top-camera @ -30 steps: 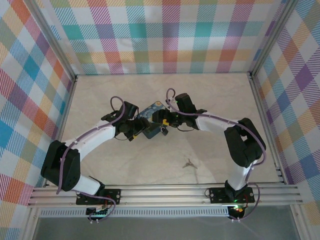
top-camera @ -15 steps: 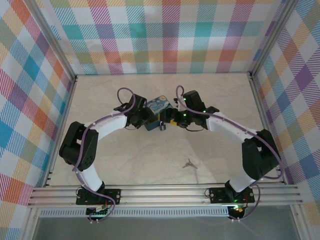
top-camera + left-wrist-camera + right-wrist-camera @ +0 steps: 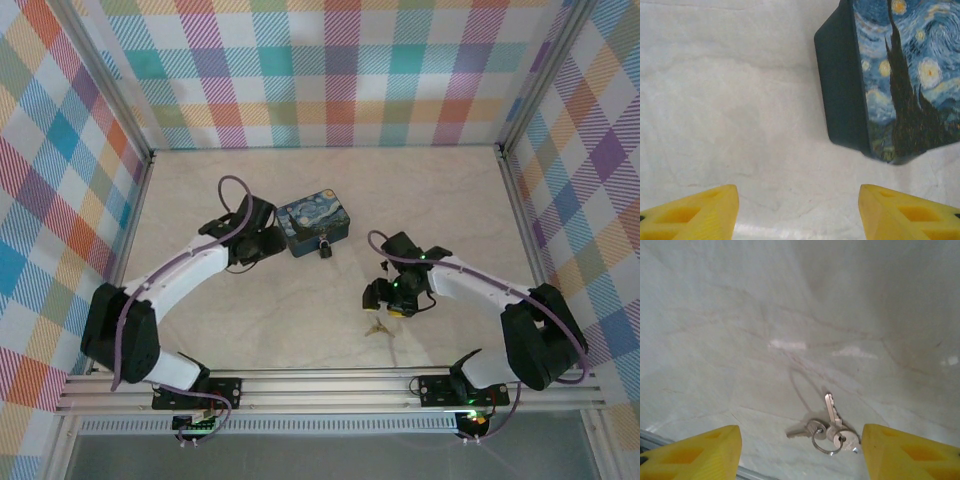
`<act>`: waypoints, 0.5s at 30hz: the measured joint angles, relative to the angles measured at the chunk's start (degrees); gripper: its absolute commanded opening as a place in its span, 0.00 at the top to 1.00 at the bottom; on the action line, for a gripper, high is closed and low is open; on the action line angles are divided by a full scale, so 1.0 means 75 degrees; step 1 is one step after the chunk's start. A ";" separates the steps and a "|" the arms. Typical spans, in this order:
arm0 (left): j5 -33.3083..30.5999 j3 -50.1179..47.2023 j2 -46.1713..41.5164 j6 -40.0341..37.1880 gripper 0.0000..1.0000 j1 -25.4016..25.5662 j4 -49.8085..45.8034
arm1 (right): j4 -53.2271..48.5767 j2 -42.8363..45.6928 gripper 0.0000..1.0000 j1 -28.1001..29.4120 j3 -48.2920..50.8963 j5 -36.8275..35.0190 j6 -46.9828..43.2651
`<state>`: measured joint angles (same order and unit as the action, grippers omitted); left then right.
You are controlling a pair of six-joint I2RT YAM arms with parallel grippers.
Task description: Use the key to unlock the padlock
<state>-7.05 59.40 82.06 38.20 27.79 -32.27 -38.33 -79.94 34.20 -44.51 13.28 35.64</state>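
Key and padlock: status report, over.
Left gripper open beside tin box. Right gripper open above key, not gripped. Padlock at box's near side. Nothing blocking.

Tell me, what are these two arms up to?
They are set to open a tiny padlock at the near side of a painted tin box. The right gripper hovers open over the key lying on the table; the left gripper sits open beside the box. Nothing is held yet.
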 measured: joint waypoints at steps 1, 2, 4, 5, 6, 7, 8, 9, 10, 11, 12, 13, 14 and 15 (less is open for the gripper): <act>0.0020 -0.0146 -0.0122 -0.0029 0.38 0.0020 -0.0044 | 0.0003 -0.0017 0.39 0.0105 0.0023 -0.0044 0.0023; 0.0070 -0.0286 -0.0198 -0.0047 0.38 0.0041 -0.0082 | 0.0006 -0.0050 0.40 0.0189 0.0029 -0.0090 0.0052; 0.0131 -0.0568 -0.0268 -0.0047 0.39 0.0085 -0.0114 | 0.0017 -0.0152 0.44 0.0312 0.0029 -0.0184 0.0125; 0.0166 -0.0691 -0.0274 -0.0047 0.39 0.0099 -0.0117 | 0.0020 -0.0204 0.45 0.0361 0.0038 -0.0239 0.0154; 0.0201 -0.0775 -0.0274 -0.0047 0.39 0.0114 -0.0122 | 0.0020 -0.0242 0.46 0.0396 0.0052 -0.0280 0.0184; 0.0227 -0.0833 -0.0274 -0.0047 0.39 0.0119 -0.0143 | 0.0020 -0.0274 0.46 0.0408 0.0073 -0.0318 0.0198; 0.0251 -0.0860 -0.0274 -0.0047 0.39 0.0128 -0.0149 | 0.0017 -0.0294 0.46 0.0425 0.0096 -0.0358 0.0219; 0.0268 -0.0860 -0.0274 -0.0050 0.39 0.0128 -0.0146 | 0.0015 -0.0306 0.47 0.0452 0.0114 -0.0399 0.0227; 0.0271 -0.0857 -0.0274 -0.0050 0.39 0.0128 -0.0131 | 0.0012 -0.0318 0.48 0.0472 0.0125 -0.0437 0.0248; 0.0274 -0.0857 -0.0274 -0.0052 0.39 0.0128 -0.0122 | 0.0009 -0.0323 0.49 0.0493 0.0137 -0.0490 0.0277; 0.0280 -0.0857 -0.0274 -0.0055 0.39 0.0128 -0.0111 | 0.0009 -0.0326 0.49 0.0513 0.0146 -0.0522 0.0315; 0.0312 -0.0857 -0.0274 -0.0064 0.40 0.0128 -0.0108 | 0.0006 -0.0326 0.49 0.0548 0.0157 -0.0560 0.0341; 0.0335 -0.0851 -0.0274 -0.0076 0.39 0.0128 -0.0105 | 0.0009 -0.0329 0.49 0.0589 0.0178 -0.0577 0.0364; 0.0358 -0.0845 -0.0274 -0.0079 0.39 0.0128 -0.0099 | 0.0006 -0.0335 0.49 0.0624 0.0195 -0.0597 0.0382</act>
<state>-4.36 53.06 80.01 37.60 28.75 -33.01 -38.28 -82.46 38.87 -43.05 8.80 38.50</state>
